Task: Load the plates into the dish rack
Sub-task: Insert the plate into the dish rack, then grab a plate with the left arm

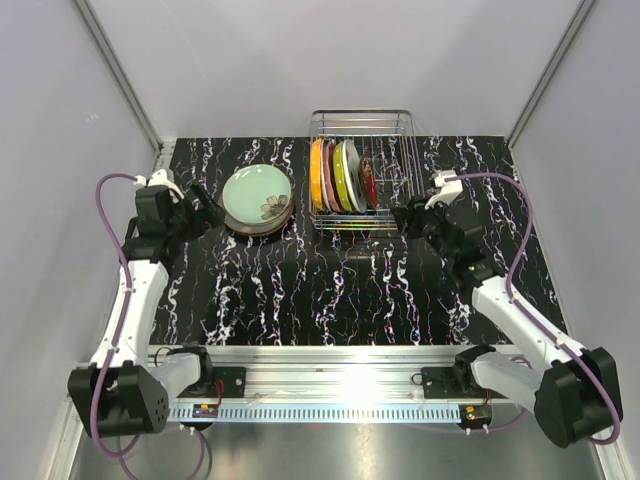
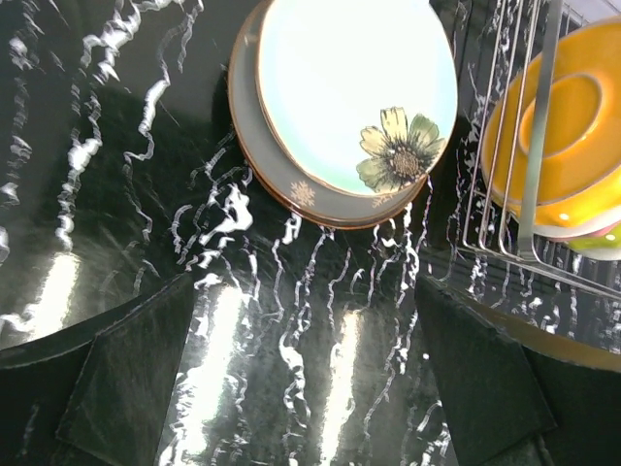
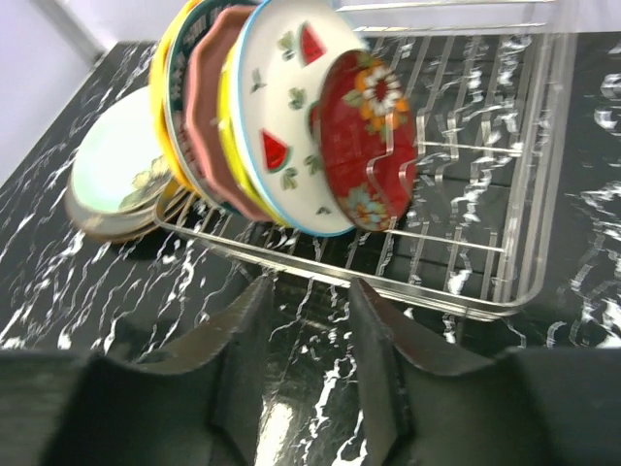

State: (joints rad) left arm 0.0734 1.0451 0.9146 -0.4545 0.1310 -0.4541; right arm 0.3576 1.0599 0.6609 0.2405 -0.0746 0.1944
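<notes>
The wire dish rack [image 1: 392, 130] stands at the back of the table with several plates upright in its left half: orange [image 1: 316, 175], pink, yellow-green, a white one with watermelon motifs [image 3: 286, 126] and a small red floral one [image 3: 374, 146]. Left of the rack a mint plate with a flower [image 1: 256, 190] lies on a grey-brown plate [image 2: 291, 184]. My left gripper [image 1: 207, 214] is open just left of this stack, nothing between its fingers [image 2: 126, 379]. My right gripper [image 1: 407, 219] sits at the rack's near right corner, jaws apart and empty in the right wrist view [image 3: 310, 286].
The black marbled tabletop [image 1: 330, 290] is enclosed by white walls on three sides. The rack's right half [image 3: 485, 175] holds bare wire dividers. A metal rail [image 1: 330, 385] runs along the near edge between the arm bases.
</notes>
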